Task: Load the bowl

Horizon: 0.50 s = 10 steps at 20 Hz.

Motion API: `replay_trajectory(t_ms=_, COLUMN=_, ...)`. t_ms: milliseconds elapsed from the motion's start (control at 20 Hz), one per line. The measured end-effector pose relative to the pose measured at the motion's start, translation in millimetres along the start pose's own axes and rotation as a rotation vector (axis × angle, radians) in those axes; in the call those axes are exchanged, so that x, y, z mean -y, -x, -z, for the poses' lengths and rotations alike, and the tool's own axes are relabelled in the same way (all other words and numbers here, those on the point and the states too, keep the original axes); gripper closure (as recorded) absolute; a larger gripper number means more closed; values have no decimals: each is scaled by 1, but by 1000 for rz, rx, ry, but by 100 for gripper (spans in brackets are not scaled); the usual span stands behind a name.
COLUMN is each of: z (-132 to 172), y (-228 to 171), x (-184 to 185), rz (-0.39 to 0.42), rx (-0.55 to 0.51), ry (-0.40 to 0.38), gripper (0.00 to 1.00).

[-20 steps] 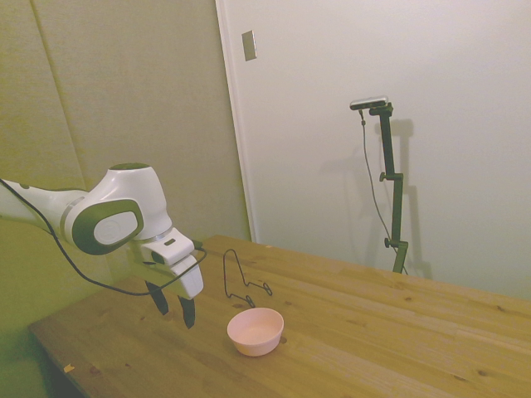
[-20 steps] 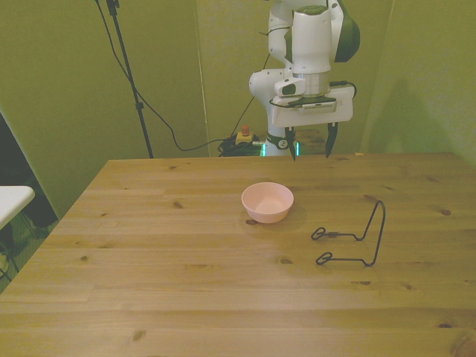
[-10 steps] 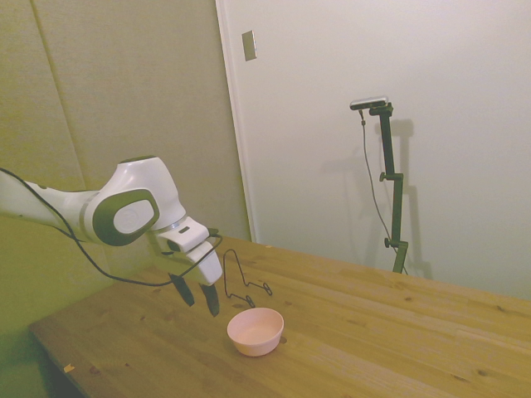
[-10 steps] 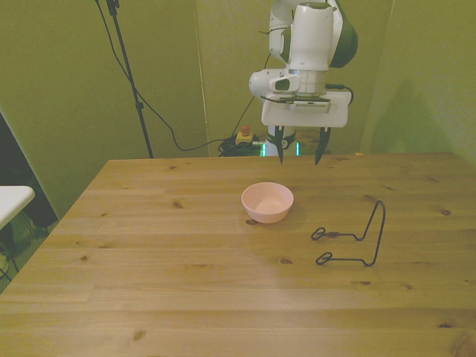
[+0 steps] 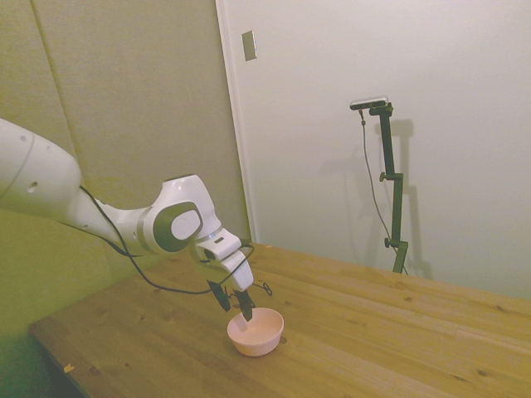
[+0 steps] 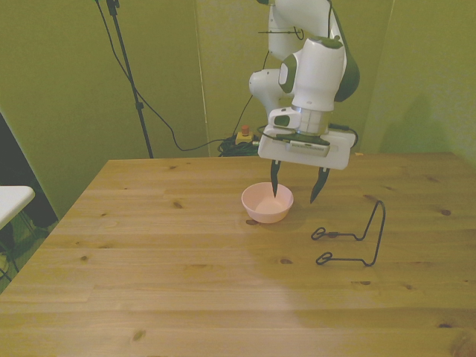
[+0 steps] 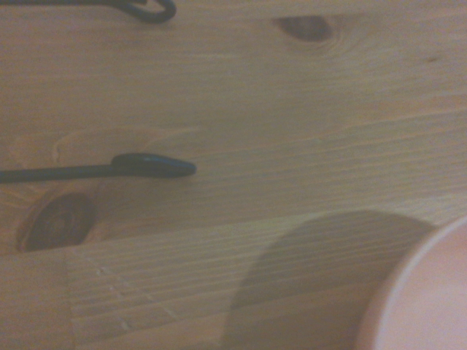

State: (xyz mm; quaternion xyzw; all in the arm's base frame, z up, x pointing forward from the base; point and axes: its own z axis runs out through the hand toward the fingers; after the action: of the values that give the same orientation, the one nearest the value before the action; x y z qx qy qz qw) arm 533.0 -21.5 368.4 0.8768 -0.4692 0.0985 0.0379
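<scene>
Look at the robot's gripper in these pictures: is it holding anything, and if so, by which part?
Nothing is held. The gripper is open and empty, one finger over the bowl, the other outside its rim. The wire rack lies untouched nearby.

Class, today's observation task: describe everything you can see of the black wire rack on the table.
The black wire rack is a thin, bent piece of dark wire that looks like metal. Two parallel legs lie flat on the wooden table and end in small closed loops, one seen close up in the wrist view. At the other end the wire rises into a tall, narrow upright loop. It is empty. It stands apart from the pink bowl, toward the front view's right, and nothing touches it but the table.
</scene>
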Motion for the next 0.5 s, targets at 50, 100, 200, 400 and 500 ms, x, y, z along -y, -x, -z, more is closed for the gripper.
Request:
replay_trajectory(t_ms=50, z=-8, y=2, x=3, rz=1, rx=6, ry=8, gripper=100)
replay_trajectory(t_ms=100, z=-14, y=4, x=4, rz=1, rx=8, ry=15, gripper=100)
replay_trajectory(t_ms=200, z=-18, y=3, x=5, rz=-4, rx=3, ry=12, gripper=100)
replay_trajectory(t_ms=400, z=-19, y=-2, x=1, rz=-15, rx=0, ry=10, gripper=100)
replay_trajectory(t_ms=500, z=-19, y=-2, x=0, rz=-16, rx=-2, ry=5, gripper=100)
